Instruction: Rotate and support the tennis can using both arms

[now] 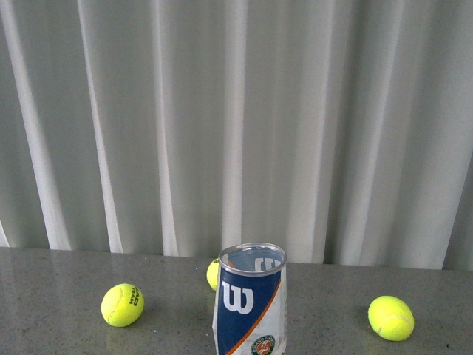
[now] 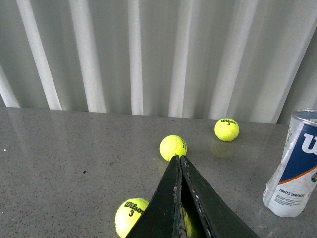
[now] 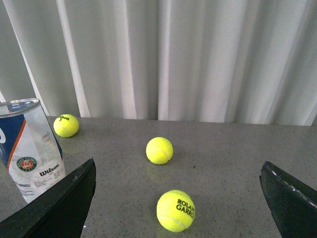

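Note:
The tennis can point(image 1: 250, 302) stands upright at the front middle of the grey table, open metal rim up, with a blue-and-white W label and an orange stripe. Neither arm shows in the front view. In the left wrist view the can point(image 2: 293, 166) stands off to one side, apart from my left gripper point(image 2: 179, 157), whose black fingers are shut together with nothing between them. My right gripper point(image 3: 178, 168) is wide open above the table; the can point(image 3: 30, 148) stands just beyond one finger point(image 3: 64, 203), not touching it.
Several yellow-green tennis balls lie on the table point(image 1: 59, 274): some left of the can point(image 1: 123, 305), one behind it point(image 1: 213, 274), some to the right point(image 1: 391, 318). A ball point(image 3: 176, 210) lies between my open right fingers. A white pleated curtain point(image 1: 236, 126) closes off the back.

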You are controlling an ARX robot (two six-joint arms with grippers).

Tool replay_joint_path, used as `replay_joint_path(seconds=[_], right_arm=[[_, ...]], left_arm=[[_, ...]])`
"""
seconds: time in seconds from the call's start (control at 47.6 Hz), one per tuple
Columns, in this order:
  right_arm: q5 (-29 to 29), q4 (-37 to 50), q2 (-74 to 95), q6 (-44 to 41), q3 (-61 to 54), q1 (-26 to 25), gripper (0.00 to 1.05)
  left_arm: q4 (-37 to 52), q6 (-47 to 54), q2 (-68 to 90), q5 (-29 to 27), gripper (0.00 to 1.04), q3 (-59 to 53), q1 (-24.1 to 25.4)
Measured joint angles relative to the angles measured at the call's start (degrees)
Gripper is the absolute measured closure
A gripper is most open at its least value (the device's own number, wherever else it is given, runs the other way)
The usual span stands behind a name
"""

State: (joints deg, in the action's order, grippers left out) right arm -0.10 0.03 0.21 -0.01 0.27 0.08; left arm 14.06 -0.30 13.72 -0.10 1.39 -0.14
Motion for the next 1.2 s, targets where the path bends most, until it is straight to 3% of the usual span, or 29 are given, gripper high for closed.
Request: replay_joint_path(seconds=[0.21, 0.336, 0.567, 0.735, 0.861, 1.071, 1.197], right_arm=[[0.00, 0.00, 0.02, 0.00, 0.00, 0.00, 0.07], [0.02, 0.00, 0.02, 0.02, 0.00, 0.00, 0.07], [0.02, 0.00, 0.02, 0.00, 0.00, 0.00, 0.07], [0.00, 0.00, 0.02, 0.00, 0.00, 0.00, 0.07], [0.00, 0.00, 0.00, 0.00, 0.00, 0.02, 0.07], [0.02, 0.00, 0.02, 0.00, 0.00, 0.00, 0.07], [0.02, 0.00, 0.02, 0.00, 0.00, 0.00, 0.07]], left_arm=[[-4.00, 0.00, -3.85, 0.00, 1.01, 0.00, 0.00], [-13.42, 0.02, -11.45, 0.09, 1.01, 0.02, 0.00], [-13.99, 0.02, -13.49, 0.09, 1.01, 0.02, 0.00], [-13.99, 0.02, -13.49, 0.09, 0.73, 0.02, 0.00], [-14.01, 0.02, -13.51, 0.09, 0.43, 0.02, 0.00], [-14.03, 0.02, -13.51, 0.09, 0.07, 0.02, 0.00], [-14.03, 0.04, -13.51, 0.09, 0.07, 0.02, 0.00]])
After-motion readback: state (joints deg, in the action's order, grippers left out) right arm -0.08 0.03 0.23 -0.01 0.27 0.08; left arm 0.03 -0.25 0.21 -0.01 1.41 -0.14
